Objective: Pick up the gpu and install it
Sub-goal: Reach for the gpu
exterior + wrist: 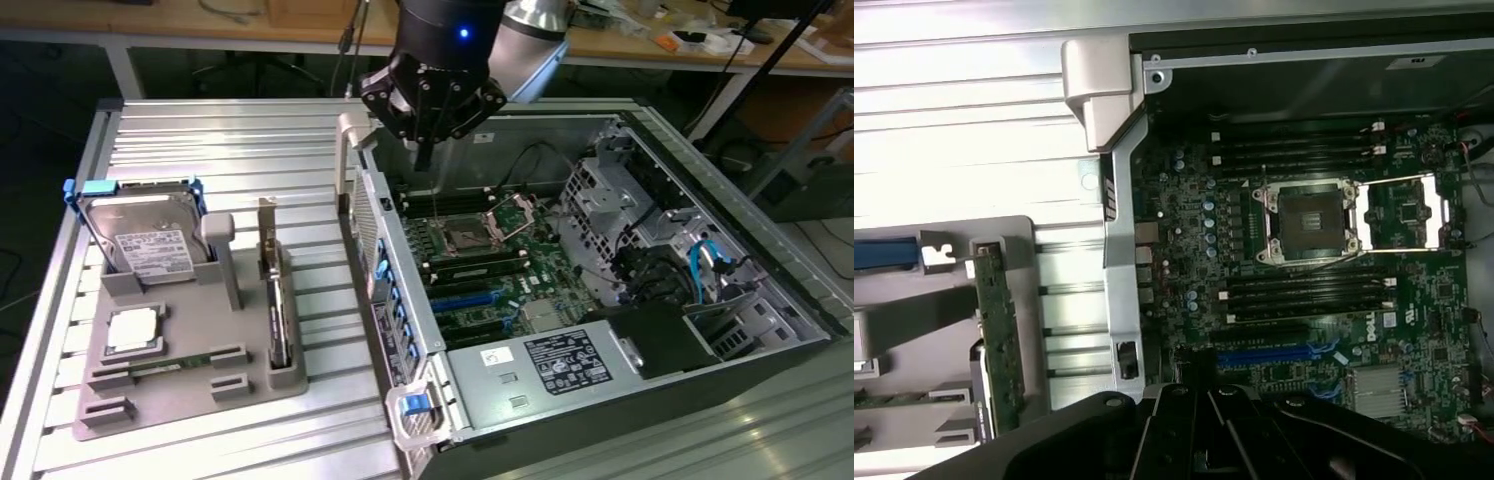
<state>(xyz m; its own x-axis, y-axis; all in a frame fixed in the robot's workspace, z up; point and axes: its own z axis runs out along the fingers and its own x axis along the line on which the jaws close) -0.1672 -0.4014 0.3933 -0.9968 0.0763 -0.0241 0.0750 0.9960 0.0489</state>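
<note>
The gpu (275, 295) stands on edge in a slot of the grey holder tray (187, 400), its silver bracket at the far end. In the wrist view the gpu (994, 340) shows as a thin green board seen edge-on. My gripper (424, 150) hangs over the far end of the open computer case (747, 300), above the motherboard (487, 250) and well to the exterior view's right of the gpu. The fingers (1189, 420) are shut together with nothing between them. A blue card slot (1274, 353) lies on the motherboard just past the fingertips.
The holder tray also carries a silver hard drive (140, 235), a processor chip (134, 330) and a narrow memory stick (167, 367). The case's side wall (387, 290) rises between tray and motherboard. A power supply (574, 360) lies along the case's near side, and cables are at its right end.
</note>
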